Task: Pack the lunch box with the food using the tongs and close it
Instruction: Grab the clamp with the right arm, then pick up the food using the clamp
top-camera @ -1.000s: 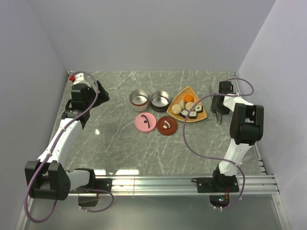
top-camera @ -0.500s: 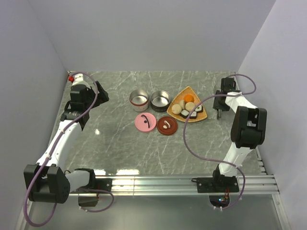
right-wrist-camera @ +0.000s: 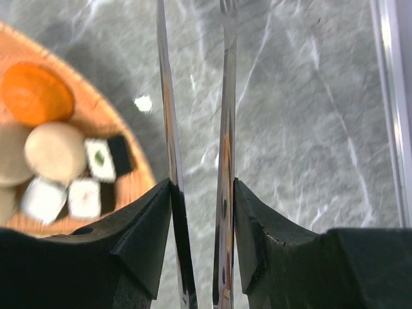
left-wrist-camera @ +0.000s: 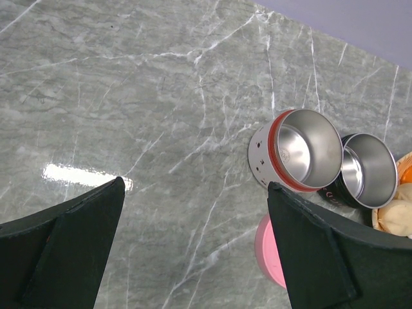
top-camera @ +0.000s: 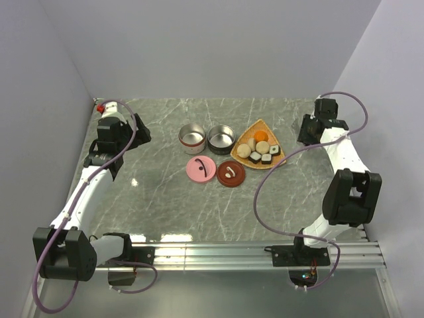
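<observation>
My right gripper is shut on the tongs: two slim silvery arms run up from between its black fingers, slightly apart. In the top view the right gripper hangs right of the orange woven tray. The tray holds the food: an orange ball, cream balls and sushi rolls. The lunch box stands open as two tins, one white with a red rim and one dark. My left gripper is open above bare table, left of the tins.
A pink lid and a brown-red lid lie in front of the tins. A metal rail borders the table's right edge close to the tongs. Walls stand close on both sides and behind.
My right gripper has closed on the tongs and risen with them, moving back. The left arm has barely shifted.
</observation>
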Robot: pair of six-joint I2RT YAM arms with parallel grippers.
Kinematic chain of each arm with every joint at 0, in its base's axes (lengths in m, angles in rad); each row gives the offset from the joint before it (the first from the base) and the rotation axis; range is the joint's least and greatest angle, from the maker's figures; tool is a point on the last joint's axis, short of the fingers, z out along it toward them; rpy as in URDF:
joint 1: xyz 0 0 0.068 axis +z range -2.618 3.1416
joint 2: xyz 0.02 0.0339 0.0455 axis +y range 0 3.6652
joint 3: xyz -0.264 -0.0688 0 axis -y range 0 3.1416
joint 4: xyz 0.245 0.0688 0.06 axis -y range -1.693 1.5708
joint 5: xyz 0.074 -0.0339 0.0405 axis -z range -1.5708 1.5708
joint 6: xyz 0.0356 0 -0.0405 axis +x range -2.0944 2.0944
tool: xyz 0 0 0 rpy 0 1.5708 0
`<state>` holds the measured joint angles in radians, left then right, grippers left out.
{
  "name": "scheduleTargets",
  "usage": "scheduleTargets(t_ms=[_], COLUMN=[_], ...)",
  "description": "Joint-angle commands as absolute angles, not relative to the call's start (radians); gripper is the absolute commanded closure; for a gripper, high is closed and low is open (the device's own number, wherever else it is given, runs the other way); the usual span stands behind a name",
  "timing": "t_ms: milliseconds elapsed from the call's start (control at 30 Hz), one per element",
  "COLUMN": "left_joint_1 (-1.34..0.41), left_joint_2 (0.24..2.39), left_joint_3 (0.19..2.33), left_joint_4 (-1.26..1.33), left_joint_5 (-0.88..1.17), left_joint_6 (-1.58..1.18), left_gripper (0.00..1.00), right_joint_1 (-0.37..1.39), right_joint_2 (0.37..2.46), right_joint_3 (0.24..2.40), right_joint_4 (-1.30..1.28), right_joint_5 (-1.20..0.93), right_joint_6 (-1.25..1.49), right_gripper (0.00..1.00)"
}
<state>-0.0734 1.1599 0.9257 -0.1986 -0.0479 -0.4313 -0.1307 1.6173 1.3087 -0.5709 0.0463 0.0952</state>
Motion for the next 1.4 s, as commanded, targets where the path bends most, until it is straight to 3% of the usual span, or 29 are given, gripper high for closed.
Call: scheduleTargets(t_ms=[0, 367, 633, 1000, 1367], left_joint_1=[-0.075, -0.077, -0.081, -0.084, -0.086], left_joint_2=[1.134, 1.115, 1.088, 1.072, 1.063], left_joint_3=[0.963, 0.943, 0.908, 0.899, 0.897], left_joint_4=[-0.189, -0.204, -0.213, -0.225, -0.225], left_joint_5=[-0.026, -0.009, 0.003, 0.003, 0.003], left_joint_6=[-0.414, -0.433, -0.436, -0.439, -0.440], left_gripper=[0.01, 0.01, 0.00, 0.01, 0.01], right_joint_1=[-0.124, -0.077, 0.113, 0.252, 0.325], right_joint_2=[1.528, 1.243, 1.072, 0.993, 1.051], right_joint_3=[1.348, 1.362, 1.301, 1.164, 1.131], right_joint_4=[-0.638, -0.807, -0.859, -0.873, -0.812], right_joint_5=[0.003, -0.198, -0.242, -0.193, -0.057], right_joint_6=[0.109, 0.101, 0.167, 0.215, 0.221], right_gripper=[0.52, 0.51, 0.50, 0.51, 0.52])
